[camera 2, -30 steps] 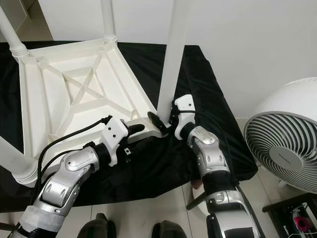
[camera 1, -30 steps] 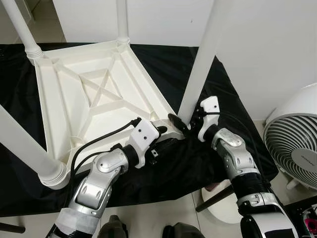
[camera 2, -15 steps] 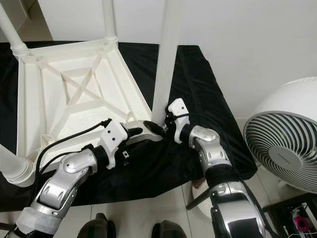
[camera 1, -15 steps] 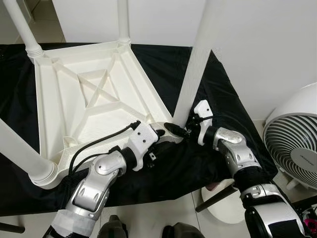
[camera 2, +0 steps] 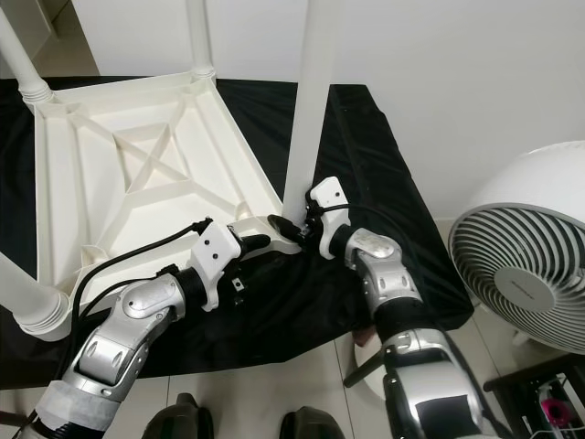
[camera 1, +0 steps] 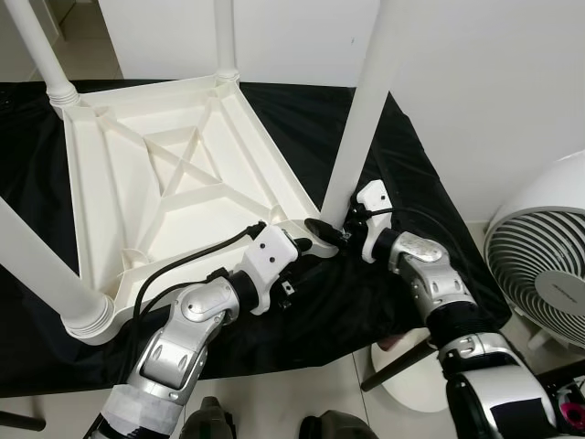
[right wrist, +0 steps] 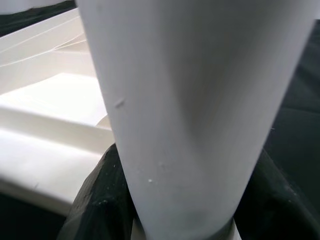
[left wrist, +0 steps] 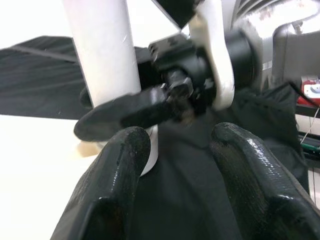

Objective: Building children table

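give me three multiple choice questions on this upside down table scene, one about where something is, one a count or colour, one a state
1. Where does the fan stand?
A. on the robot's right, on the floor
B. on the tabletop
C. behind the far legs

2. How many legs stand up from the tabletop?
A. two
B. three
C. four

3. What is the right gripper doing?
A. hanging idle
B. shut on the leg near its base
C. open above the black cloth

Key: 1 A, the fan sits off the cloth at the right edge. 2 C, a leg rises at each corner. 3 B, the right wrist view shows fingers on both sides of the leg, while the left gripper sits open beside that corner.
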Robot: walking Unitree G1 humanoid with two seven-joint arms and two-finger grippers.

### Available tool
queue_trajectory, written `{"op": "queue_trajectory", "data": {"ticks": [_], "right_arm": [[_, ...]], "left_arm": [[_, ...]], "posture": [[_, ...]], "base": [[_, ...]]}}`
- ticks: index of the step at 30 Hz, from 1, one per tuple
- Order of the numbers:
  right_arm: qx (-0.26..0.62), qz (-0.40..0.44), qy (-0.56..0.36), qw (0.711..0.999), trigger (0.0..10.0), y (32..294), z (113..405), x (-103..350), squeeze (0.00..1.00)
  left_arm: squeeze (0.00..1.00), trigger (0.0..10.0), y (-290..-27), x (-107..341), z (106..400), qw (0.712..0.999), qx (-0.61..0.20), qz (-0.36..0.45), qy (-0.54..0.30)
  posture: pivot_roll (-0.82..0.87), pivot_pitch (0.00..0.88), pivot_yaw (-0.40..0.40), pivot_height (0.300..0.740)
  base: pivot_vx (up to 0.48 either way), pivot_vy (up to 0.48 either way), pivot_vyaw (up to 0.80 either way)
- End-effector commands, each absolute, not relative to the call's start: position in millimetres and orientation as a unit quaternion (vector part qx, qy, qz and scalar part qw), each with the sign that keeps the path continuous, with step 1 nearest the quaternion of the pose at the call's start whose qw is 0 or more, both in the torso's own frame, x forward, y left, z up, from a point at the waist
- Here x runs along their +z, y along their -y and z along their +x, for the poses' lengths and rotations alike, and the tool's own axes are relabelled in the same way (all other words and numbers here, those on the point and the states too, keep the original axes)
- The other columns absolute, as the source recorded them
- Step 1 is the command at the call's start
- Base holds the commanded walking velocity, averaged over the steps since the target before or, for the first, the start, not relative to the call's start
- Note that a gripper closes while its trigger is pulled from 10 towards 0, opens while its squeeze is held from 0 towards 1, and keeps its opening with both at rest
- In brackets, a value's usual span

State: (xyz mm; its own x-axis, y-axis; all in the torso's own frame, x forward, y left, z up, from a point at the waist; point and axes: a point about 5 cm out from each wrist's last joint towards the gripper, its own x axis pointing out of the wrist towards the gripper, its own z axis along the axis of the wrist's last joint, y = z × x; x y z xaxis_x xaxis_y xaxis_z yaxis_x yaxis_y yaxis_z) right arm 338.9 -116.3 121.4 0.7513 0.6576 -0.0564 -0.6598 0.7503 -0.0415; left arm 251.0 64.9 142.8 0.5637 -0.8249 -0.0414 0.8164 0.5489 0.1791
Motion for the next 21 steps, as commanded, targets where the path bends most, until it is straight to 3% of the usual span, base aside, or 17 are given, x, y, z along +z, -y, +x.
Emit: {"op": "queue_trajectory", "data": {"ticks": [1,3,11,17,18,19,21], "right_arm": [[0.237,-0.006,-0.016,0.971,0.0,122,342,122,0.00],[0.237,-0.006,-0.016,0.971,0.0,122,342,122,0.00],[0.085,-0.008,-0.010,0.996,0.0,107,327,114,0.00],[0.097,0.028,0.014,0.995,0.0,94,322,121,0.00],[0.106,0.028,0.023,0.994,6.7,93,322,124,0.90],[0.104,0.026,0.030,0.994,10.0,96,323,127,1.00],[0.104,0.026,0.030,0.994,10.0,96,323,127,1.00]], "left_arm": [[0.00,10.0,-64,140,251,0.884,-0.459,0.089,0.017],[0.00,10.0,-64,140,251,0.884,-0.459,0.089,0.017],[0.00,10.0,-64,142,255,0.889,-0.449,0.086,0.022],[0.00,10.0,-65,144,257,0.896,-0.436,0.085,0.026],[0.00,10.0,-65,144,257,0.897,-0.434,0.085,0.027],[0.00,10.0,-66,144,257,0.898,-0.430,0.086,0.027],[0.00,10.0,-66,144,257,0.898,-0.430,0.086,0.027]], "posture": [[0.02,0.030,-0.027,0.740],[0.02,0.030,-0.027,0.740],[0.02,0.036,-0.029,0.740],[0.02,0.036,-0.033,0.740],[0.02,0.035,-0.038,0.740],[0.02,0.035,-0.042,0.740],[0.02,0.035,-0.042,0.740]], "base": [[0.000,0.000,0.00],[0.000,0.000,0.00],[0.000,0.000,0.00],[0.000,0.000,0.00],[0.000,0.000,0.00],[0.000,0.000,0.00],[0.000,0.000,0.00]]}}
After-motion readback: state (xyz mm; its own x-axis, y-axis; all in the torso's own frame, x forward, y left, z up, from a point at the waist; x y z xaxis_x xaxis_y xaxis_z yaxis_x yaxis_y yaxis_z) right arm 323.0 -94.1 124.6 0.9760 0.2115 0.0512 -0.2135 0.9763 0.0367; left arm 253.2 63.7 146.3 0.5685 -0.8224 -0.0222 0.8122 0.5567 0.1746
